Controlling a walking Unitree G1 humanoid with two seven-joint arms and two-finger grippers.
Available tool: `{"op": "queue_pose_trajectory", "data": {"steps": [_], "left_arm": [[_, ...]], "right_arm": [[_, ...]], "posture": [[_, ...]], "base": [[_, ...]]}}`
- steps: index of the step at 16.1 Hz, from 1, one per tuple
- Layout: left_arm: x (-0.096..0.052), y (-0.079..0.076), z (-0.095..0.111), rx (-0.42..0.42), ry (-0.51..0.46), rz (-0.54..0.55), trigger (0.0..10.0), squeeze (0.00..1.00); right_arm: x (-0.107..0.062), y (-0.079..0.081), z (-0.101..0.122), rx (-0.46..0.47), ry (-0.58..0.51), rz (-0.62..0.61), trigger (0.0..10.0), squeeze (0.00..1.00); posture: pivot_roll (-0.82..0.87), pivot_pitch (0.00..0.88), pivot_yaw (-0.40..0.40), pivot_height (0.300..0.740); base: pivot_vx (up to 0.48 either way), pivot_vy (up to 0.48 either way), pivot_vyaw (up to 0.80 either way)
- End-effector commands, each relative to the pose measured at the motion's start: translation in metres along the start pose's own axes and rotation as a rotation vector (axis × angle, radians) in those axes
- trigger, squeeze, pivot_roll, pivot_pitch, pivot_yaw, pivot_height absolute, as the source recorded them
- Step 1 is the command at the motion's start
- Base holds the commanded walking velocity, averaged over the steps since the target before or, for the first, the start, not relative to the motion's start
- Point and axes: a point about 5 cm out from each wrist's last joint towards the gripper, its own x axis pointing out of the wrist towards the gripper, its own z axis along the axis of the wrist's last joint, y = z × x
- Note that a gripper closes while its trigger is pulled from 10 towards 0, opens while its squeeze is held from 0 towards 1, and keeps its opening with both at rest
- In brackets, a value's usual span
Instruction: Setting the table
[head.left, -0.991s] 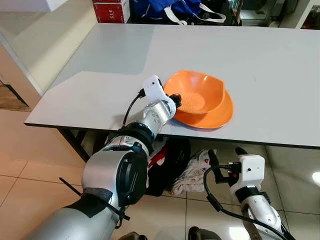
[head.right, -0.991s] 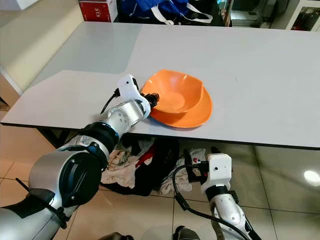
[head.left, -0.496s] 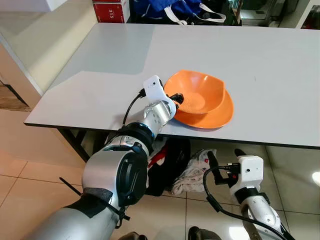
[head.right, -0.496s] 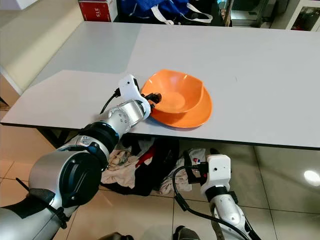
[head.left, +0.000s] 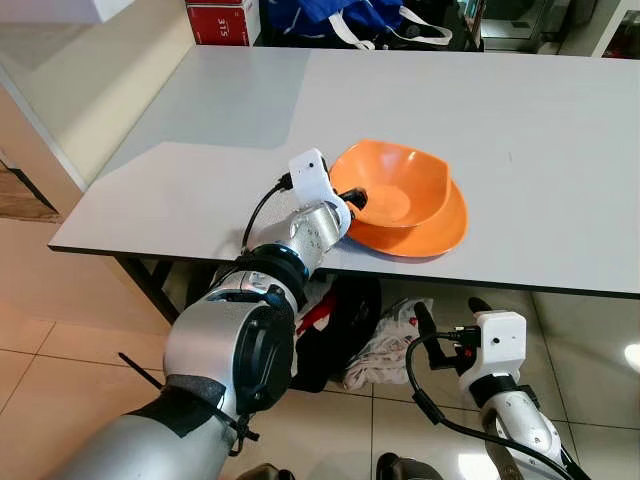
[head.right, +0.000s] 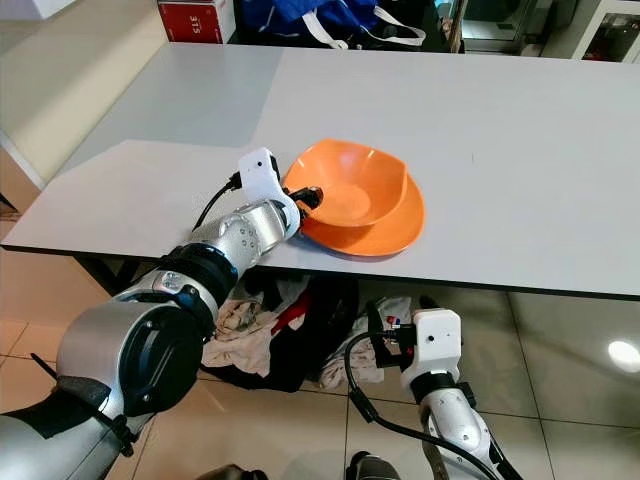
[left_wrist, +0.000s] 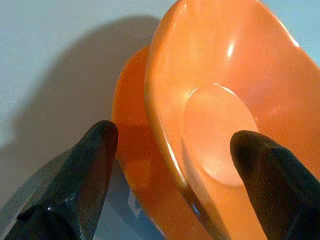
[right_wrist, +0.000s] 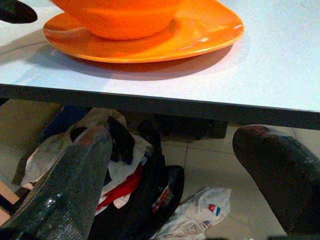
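An orange bowl (head.left: 395, 185) sits on an orange plate (head.left: 442, 230) close to the near edge of the grey table (head.left: 200, 170). My left gripper (head.left: 345, 200) is at the bowl's left rim, open. Its fingers straddle the rim: one fingertip (left_wrist: 270, 175) is inside the bowl (left_wrist: 225, 90), the other (left_wrist: 95, 165) is outside over the plate (left_wrist: 135, 135). My right gripper (head.left: 448, 310) hangs open below the table edge, in front of the plate (right_wrist: 150, 40), with nothing between its fingers.
A heap of clothes and bags (head.left: 350, 340) lies on the tiled floor under the table. A red box (head.left: 222, 22) and a blue bag (head.left: 340, 15) stand beyond the table's far edge. A beige wall (head.left: 90, 70) runs along the left.
My left gripper has edged slightly forward along the bowl's rim. Bowl, plate and right arm have hardly moved.
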Motion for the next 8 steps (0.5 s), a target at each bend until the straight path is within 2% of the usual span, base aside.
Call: {"op": "queue_pose_trajectory", "data": {"steps": [1,3,6,8], "left_arm": [[0.0,0.009,0.002,0.024,0.0,0.026,10.0,0.0],[0.0,0.014,0.003,0.025,-0.005,0.037,10.0,0.0],[-0.002,0.008,0.021,-0.009,-0.126,-0.04,10.0,0.0],[-0.005,0.0,0.03,0.041,-0.204,-0.098,10.0,0.0]], "right_arm": [[0.001,0.001,0.001,0.001,-0.002,0.006,10.0,0.0],[0.002,0.001,0.001,0.001,-0.001,0.008,10.0,0.0],[0.003,0.001,0.001,-0.001,0.0,0.01,10.0,0.0],[0.003,0.001,0.001,-0.002,0.0,0.011,10.0,0.0]], "posture": [[-0.17,0.058,0.063,0.74],[-0.16,0.058,0.062,0.74],[-0.16,0.06,0.059,0.74],[-0.16,0.06,0.058,0.74]], "base": [[0.0,0.0,0.0],[0.0,0.0,0.0],[0.0,0.0,0.0],[0.0,0.0,0.0]]}}
